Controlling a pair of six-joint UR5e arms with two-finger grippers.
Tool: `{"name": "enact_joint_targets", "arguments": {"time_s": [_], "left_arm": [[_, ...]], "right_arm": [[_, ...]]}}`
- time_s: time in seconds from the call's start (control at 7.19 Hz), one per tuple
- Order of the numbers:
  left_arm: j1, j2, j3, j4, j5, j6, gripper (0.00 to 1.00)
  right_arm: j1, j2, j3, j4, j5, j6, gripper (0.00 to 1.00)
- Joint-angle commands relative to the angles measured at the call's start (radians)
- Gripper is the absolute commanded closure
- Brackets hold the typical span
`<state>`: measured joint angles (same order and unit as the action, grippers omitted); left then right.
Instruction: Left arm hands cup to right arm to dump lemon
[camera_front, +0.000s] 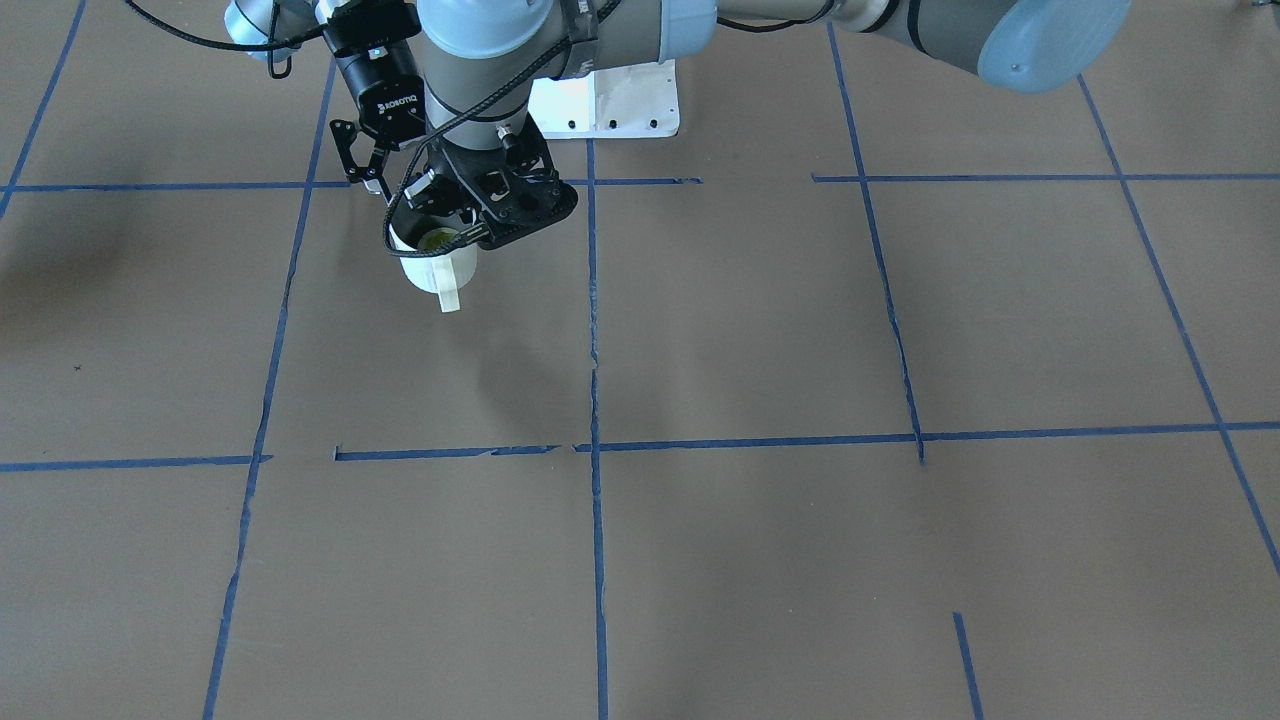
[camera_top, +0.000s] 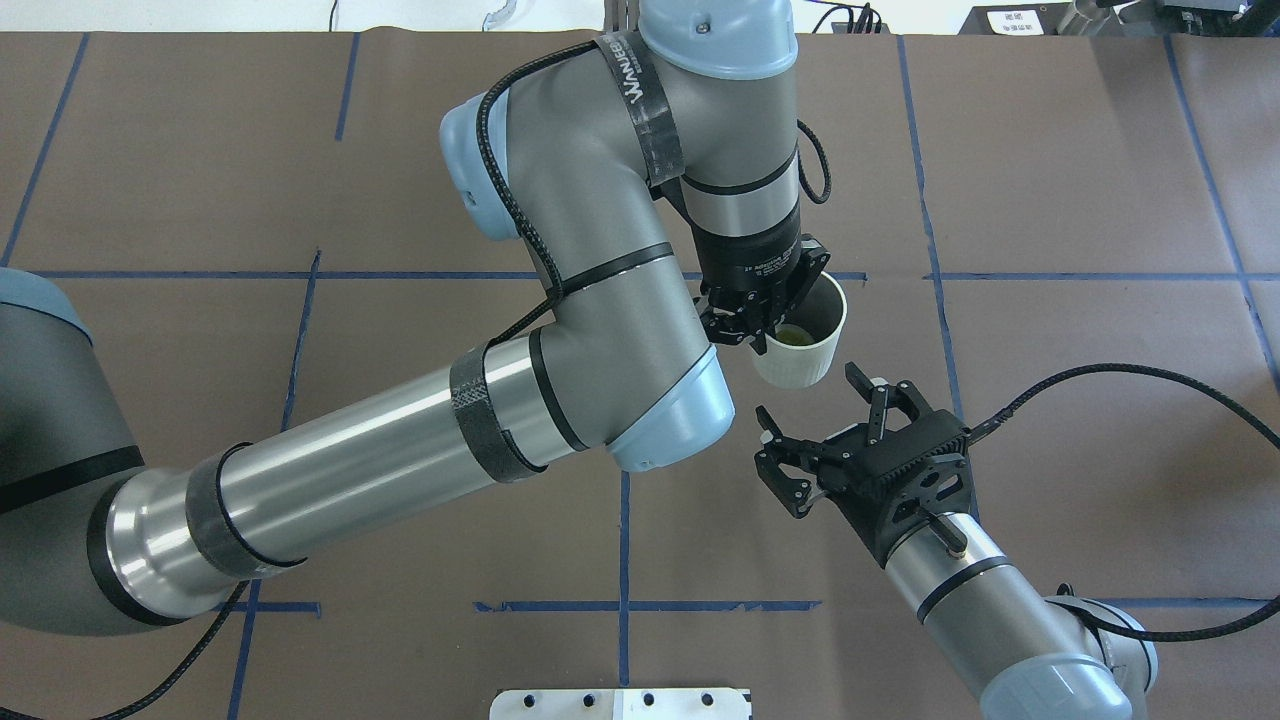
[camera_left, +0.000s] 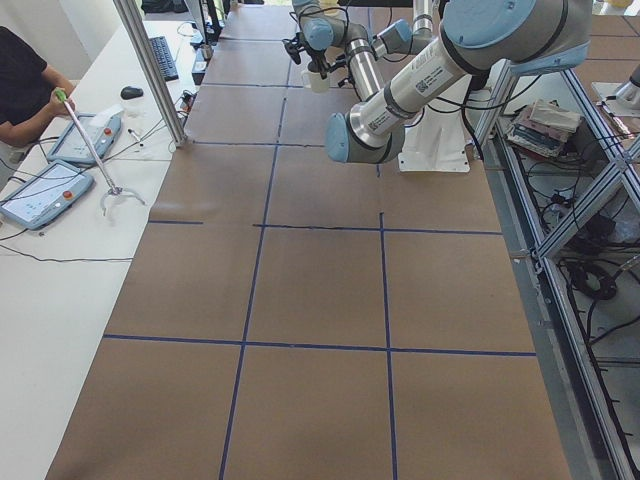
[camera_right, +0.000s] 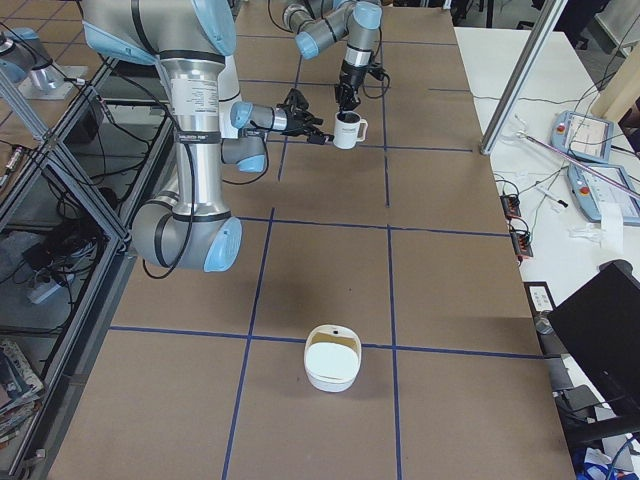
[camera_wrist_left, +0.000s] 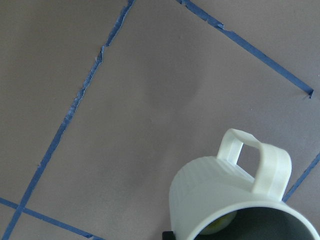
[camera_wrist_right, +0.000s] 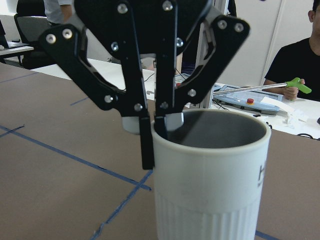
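Note:
My left gripper (camera_top: 763, 338) is shut on the rim of the white ribbed cup (camera_top: 800, 362) and holds it upright above the table. The yellow-green lemon (camera_top: 790, 337) lies inside the cup. In the front-facing view the cup (camera_front: 437, 270) hangs under the left gripper (camera_front: 455, 235) with its handle pointing away from the robot. My right gripper (camera_top: 810, 403) is open and empty, just beside the cup on the robot's side, not touching it. The right wrist view shows the cup (camera_wrist_right: 210, 175) close in front, its rim pinched by the left gripper's fingers (camera_wrist_right: 147, 145).
A white bowl (camera_right: 332, 357) stands on the table toward the robot's right end. The brown table (camera_front: 760, 330) carries blue tape lines. Operators and teach pendants sit at a side desk (camera_left: 60, 170) beyond the table's far edge.

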<state>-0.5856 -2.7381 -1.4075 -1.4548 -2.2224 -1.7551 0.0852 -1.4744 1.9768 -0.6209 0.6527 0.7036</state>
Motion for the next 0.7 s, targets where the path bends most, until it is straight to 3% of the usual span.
{"name": "enact_joint_targets", "arguments": {"time_s": [0.0,0.56], "left_arm": [[0.001,-0.002,-0.005,0.004,0.001,-0.001,0.97],[0.018,-0.003,-0.016,0.002,0.001,-0.05,0.97]], "right_arm": [[0.001,0.0,-0.007,0.006,-0.015,-0.001,0.0],[0.001,0.002,-0.009,0.006,-0.015,-0.001,0.0]]}}
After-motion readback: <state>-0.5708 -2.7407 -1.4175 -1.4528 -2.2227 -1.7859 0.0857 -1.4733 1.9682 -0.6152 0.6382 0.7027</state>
